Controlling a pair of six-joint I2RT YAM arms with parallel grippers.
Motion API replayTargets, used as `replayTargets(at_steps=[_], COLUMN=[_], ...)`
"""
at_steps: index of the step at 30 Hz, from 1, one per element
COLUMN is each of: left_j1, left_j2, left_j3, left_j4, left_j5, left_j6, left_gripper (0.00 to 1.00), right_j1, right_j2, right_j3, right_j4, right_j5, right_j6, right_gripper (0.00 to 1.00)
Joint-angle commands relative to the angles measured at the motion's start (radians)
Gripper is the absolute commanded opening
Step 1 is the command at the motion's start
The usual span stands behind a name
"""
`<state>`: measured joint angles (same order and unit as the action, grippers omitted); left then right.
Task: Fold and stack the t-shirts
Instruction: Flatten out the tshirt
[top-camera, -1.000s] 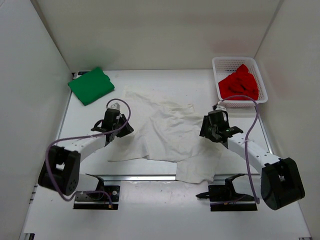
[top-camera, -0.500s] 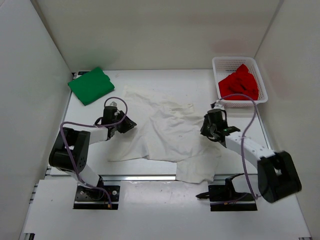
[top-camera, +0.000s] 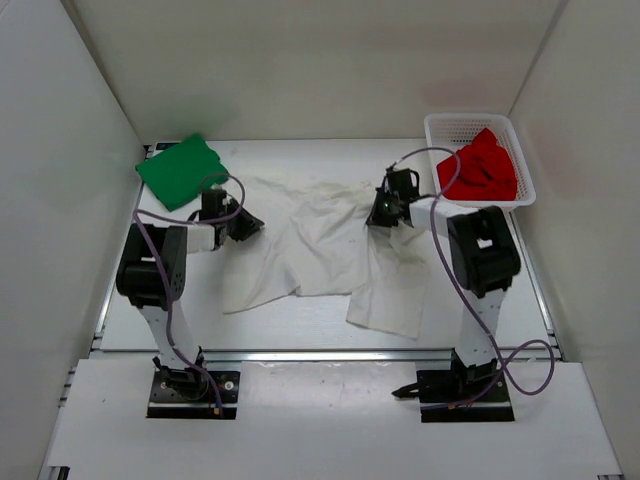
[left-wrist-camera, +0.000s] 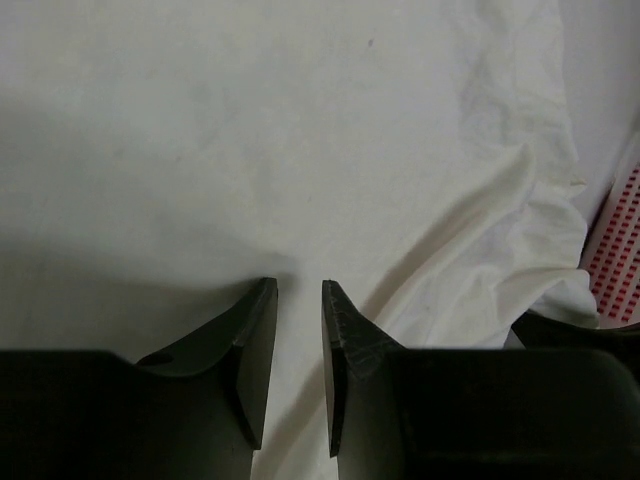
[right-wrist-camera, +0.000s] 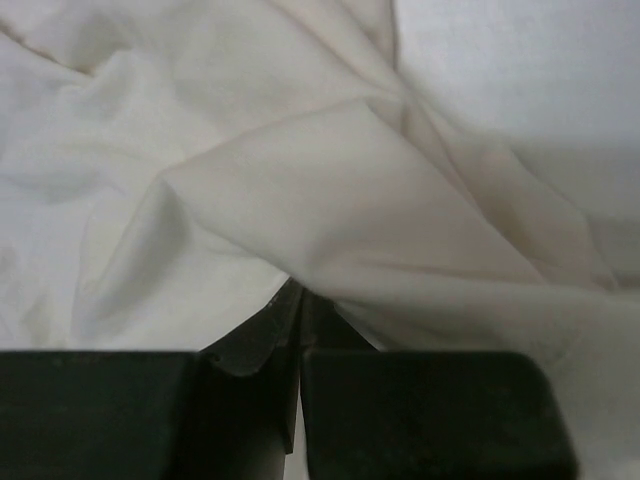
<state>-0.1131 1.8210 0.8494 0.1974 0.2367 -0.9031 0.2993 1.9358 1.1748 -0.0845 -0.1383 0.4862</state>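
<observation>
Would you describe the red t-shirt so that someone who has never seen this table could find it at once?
At the far right corner of the table stands a white mesh basket. The red t-shirt lies crumpled inside it. It is the only shirt in a container: the green t-shirt sits folded at the far left, and the white t-shirt sprawls across the middle.

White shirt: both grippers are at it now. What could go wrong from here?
1. The right gripper is shut on only a thin fold of the white shirt, at its very tips; a pull could slip it free.
2. The left gripper has its jaws slightly apart, with no clearly pinched cloth; one-sided pulling would bunch the shirt.
3. The right gripper works close to the basket and might knock it.
</observation>
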Motion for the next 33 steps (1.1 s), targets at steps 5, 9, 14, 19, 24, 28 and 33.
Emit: replayTargets(at_steps=[5, 9, 14, 19, 24, 28, 33], left_j1=[0.032, -0.022, -0.164, -0.332, -0.186, 0.001, -0.042], left_j2=[0.195, 0.06, -0.179, -0.403, -0.534, -0.734, -0.749], left_j3=[0.473, 0.452, 0.328, 0.131, 0.019, -0.245, -0.292], left_j4=[-0.194, -0.224, -0.35, -0.322, -0.447, -0.282, -0.369], left_j5=[0.058, -0.026, -0.235, -0.17, 0.045, 0.243, 0.148], left_j6=[0.091, 0.161, 0.266, 0.371, 0.397, 0.325, 0.331], left_gripper=[0.35, 0.34, 0.03, 0.98, 0.99, 0.99, 0.99], right_j1=[-0.017, 0.006, 0.038, 0.041, 0.067, 0.055, 0.08], right_j2=[0.308, 0.23, -0.192, -0.354, -0.458, -0.578, -0.67], right_j3=[0.615, 0.761, 0.32, 0.027, -0.075, -0.222, -0.375], right_j4=[-0.211, -0.328, -0.106, -0.015, -0.063, -0.055, -0.041], right_j5=[-0.08, -0.078, -0.026, -0.029, -0.04, -0.047, -0.047], right_j6=[-0.058, -0.132, -0.095, 0.018, 0.003, 0.014, 0.038], right_gripper=[0.0, 0.08, 0.29, 0.06, 0.01, 0.0, 0.0])
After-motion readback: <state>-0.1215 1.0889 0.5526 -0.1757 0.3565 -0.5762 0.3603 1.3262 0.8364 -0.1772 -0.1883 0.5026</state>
